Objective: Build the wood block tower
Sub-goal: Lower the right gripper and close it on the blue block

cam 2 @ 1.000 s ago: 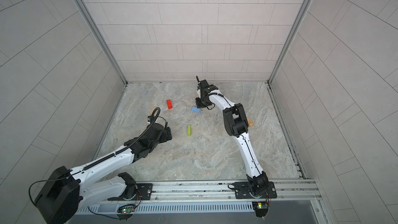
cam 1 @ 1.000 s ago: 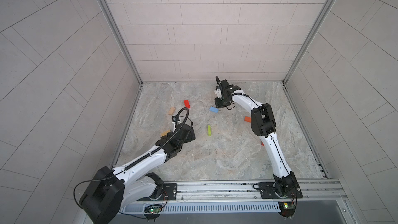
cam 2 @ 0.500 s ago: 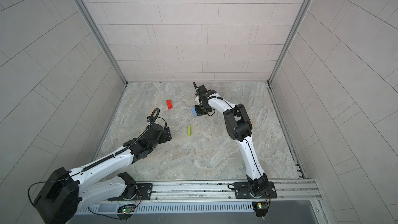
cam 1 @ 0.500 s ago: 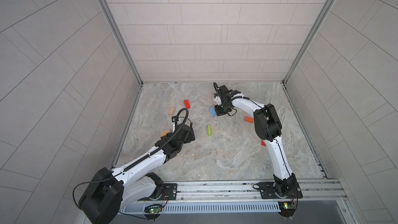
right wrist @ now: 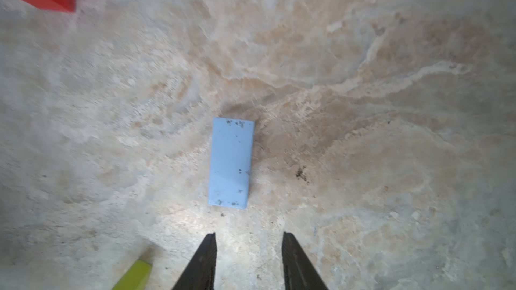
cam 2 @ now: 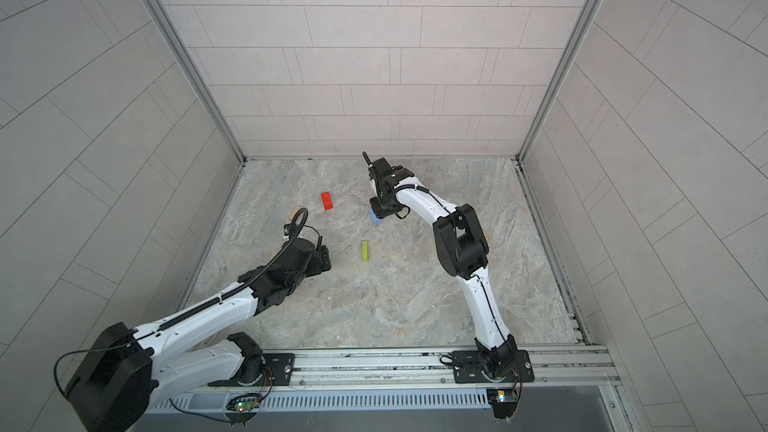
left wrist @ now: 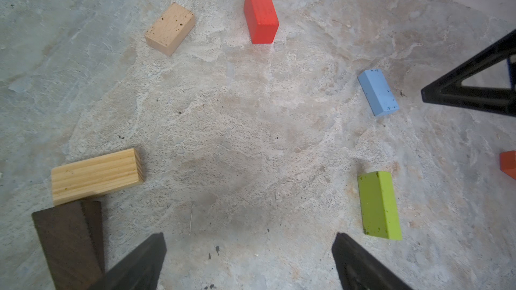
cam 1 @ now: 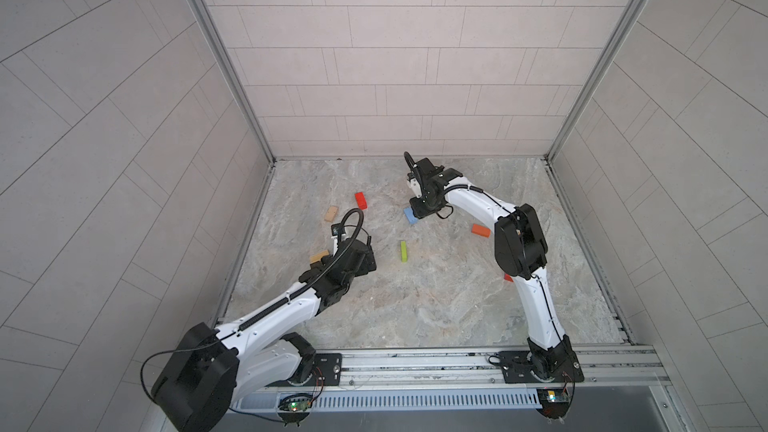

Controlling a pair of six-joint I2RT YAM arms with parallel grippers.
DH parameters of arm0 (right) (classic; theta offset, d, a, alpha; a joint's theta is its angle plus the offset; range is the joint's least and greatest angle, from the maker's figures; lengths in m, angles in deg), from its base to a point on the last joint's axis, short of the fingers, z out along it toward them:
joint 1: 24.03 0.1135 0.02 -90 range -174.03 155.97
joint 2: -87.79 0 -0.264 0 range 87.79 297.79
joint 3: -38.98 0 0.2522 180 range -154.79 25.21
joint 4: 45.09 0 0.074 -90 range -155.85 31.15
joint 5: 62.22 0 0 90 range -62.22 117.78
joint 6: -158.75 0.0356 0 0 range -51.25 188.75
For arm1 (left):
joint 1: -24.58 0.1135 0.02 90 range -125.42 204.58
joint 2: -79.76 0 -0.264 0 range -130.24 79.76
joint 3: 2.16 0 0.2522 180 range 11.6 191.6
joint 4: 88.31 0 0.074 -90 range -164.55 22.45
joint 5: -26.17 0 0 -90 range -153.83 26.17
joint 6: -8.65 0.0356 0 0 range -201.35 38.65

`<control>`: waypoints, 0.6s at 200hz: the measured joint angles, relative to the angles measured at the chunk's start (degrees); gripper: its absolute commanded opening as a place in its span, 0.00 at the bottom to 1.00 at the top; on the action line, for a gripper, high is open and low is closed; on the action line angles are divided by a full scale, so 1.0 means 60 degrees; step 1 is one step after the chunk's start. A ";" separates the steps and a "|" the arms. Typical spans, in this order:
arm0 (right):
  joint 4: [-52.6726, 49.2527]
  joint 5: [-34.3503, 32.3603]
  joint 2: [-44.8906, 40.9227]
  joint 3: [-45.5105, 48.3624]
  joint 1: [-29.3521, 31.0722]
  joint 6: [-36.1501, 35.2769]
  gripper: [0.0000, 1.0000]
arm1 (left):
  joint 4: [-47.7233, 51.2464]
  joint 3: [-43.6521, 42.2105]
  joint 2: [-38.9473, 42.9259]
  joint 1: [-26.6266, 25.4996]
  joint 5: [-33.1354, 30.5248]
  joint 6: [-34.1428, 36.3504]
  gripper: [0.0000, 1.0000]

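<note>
The wood blocks lie apart on the marble floor, and no tower is in view. A light blue block (cam 1: 410, 215) (right wrist: 230, 163) lies flat just ahead of my right gripper (right wrist: 248, 235) (cam 1: 419, 211), which is open with nothing between its fingers. A lime green block (cam 1: 403, 251) (left wrist: 379, 205), a red block (cam 1: 360, 200) (left wrist: 261, 14) and a tan block (cam 1: 331, 214) (left wrist: 169, 28) lie nearby. My left gripper (left wrist: 249, 237) (cam 1: 363, 261) hangs wide open over bare floor. Beside it are a pine block (left wrist: 96, 175) and a dark brown block (left wrist: 69, 244).
An orange block (cam 1: 480, 230) lies right of the blue one, under the right arm's forearm. A bit of another red block (cam 1: 508, 277) peeks out behind the right arm's elbow. Tiled walls close the floor on three sides, and a metal rail (cam 1: 415, 361) runs along the front.
My right gripper has swung from behind the blue block towards it, and its jaws have gone from shut to open. The left arm has stayed put.
</note>
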 measured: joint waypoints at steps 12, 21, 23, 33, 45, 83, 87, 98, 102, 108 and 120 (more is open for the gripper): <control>-0.0291 -0.0248 0.0076 -0.0532 0.0299 -0.0087 0.47 | -0.0004 0.0000 0.0000 0.0000 0.0000 0.0000 1.00; -0.0484 -0.0444 0.0204 -0.1027 0.0517 -0.0157 0.49 | -0.0004 0.0000 0.0000 0.0000 0.0004 0.0000 1.00; -0.0525 -0.0477 0.0255 -0.1140 0.0557 -0.0164 0.49 | -0.0004 0.0000 0.0000 0.0000 0.0004 0.0000 1.00; -0.0732 -0.0761 0.0477 -0.1701 0.0772 -0.0251 0.52 | -0.0004 0.0000 0.0000 0.0000 0.0000 0.0000 1.00; -0.0976 -0.1060 0.0794 -0.2244 0.0991 -0.0310 0.55 | -0.0004 0.0000 0.0000 0.0000 0.0000 0.0000 1.00; -0.1592 -0.1949 0.1683 -0.2973 0.1169 -0.0528 0.61 | -0.0004 -0.0004 0.0000 0.0000 0.0000 0.0000 1.00; -0.1639 -0.2029 0.1745 -0.2976 0.1184 -0.0539 0.61 | -0.0004 -0.0004 0.0000 0.0000 0.0004 0.0000 1.00; -0.1723 -0.2266 0.1898 -0.2976 0.1195 -0.0572 0.62 | -0.0004 -0.0004 0.0000 0.0000 0.0004 0.0000 1.00; -0.1741 -0.2339 0.1942 -0.2976 0.1195 -0.0594 0.62 | -0.0007 -0.0004 0.0000 0.0000 0.0007 0.0000 1.00; -0.1763 -0.2444 0.1993 -0.2976 0.1202 -0.0605 0.62 | -0.0007 -0.0004 0.0000 0.0000 0.0007 0.0000 1.00; -0.1785 -0.2590 0.2047 -0.2976 0.1224 -0.0634 0.62 | -0.0015 -0.0018 0.0000 0.0000 0.0015 0.0000 1.00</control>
